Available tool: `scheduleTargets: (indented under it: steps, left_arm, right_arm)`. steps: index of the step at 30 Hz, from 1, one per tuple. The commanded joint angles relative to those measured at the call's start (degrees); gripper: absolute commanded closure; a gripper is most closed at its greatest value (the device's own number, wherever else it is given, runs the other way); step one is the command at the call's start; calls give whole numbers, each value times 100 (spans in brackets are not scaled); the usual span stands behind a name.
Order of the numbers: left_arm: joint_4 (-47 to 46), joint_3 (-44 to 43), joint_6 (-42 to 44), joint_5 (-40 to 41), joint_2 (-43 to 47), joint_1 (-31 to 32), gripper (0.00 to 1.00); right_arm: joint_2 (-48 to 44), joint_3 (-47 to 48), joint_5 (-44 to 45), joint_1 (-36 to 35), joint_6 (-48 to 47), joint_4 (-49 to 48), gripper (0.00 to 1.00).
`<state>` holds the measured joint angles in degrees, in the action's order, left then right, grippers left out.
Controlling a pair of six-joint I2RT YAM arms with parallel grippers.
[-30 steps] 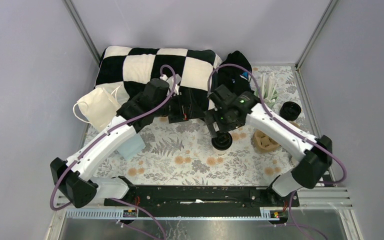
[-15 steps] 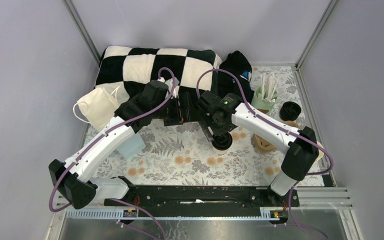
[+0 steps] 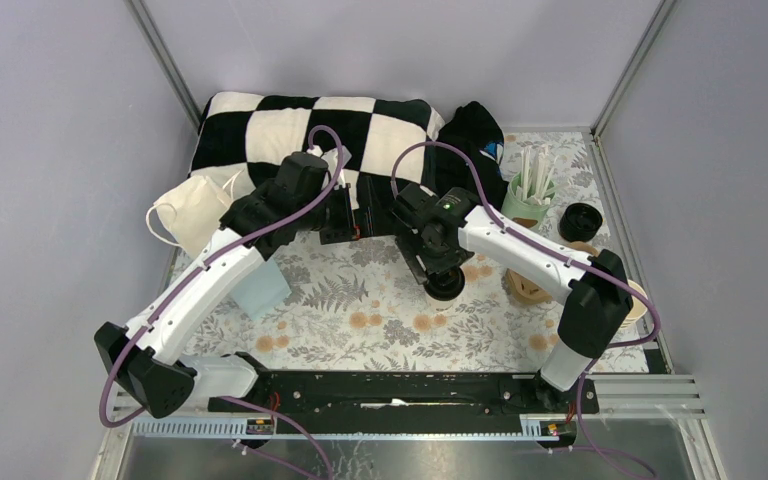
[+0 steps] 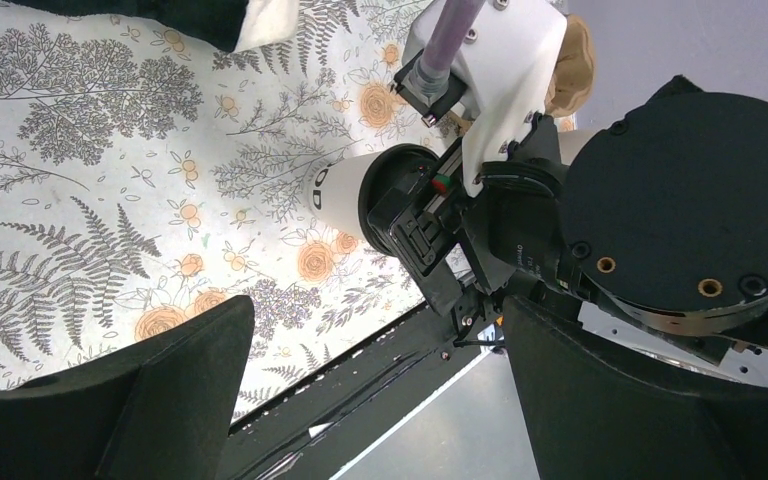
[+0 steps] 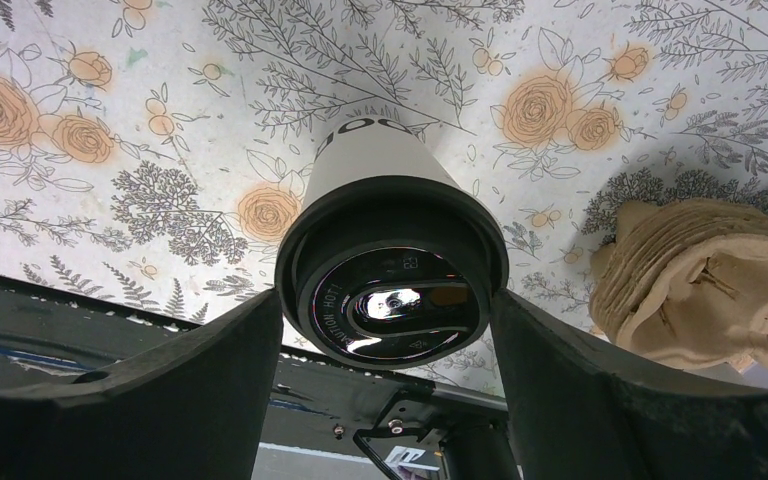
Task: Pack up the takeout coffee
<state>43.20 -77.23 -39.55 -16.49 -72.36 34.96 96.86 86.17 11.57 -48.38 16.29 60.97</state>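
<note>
Takeout coffee (image 5: 375, 155) upright on the floral worktop (image 5: 90, 200), flanked by the right end effector (image 5: 388, 315).
Black lid between both fingers (image 5: 210, 390), seemingly touching the rim on each side; impossible to tell whether truly pinched. Just right of it, brown pulp carrier (image 5: 700, 280). Farther right and back, stack of black lids beside a mint-green cup of sticks (image 3: 528, 195). Left end effector (image 4: 375, 400) nearby above the worktop, fingers spread wide, holding nothing.

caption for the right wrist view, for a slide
Right gripper straddling the black-lidded coffee cup, cup carrier to one side
</note>
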Motion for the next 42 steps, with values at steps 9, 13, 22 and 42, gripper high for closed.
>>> scheduleTargets:
  steps: [9, 13, 22, 42]
  left_arm:
    - [-82, -187, 183, -135, 6, -94, 2]
    - [-78, -159, 188, -161, 32, -111, 2]
    - [-10, -164, 240, -180, 116, -174, 2]
    - [131, -226, 378, -328, 180, -348, 2]
  right_arm:
    - [-59, -238, 291, -46, 133, 8, 17]
    - [-38, -323, 302, -45, 159, -59, 17]
    - [-140, -298, 553, -34, 206, -154, 22]
    - [522, 600, 624, 1839, -747, -1046, 32]
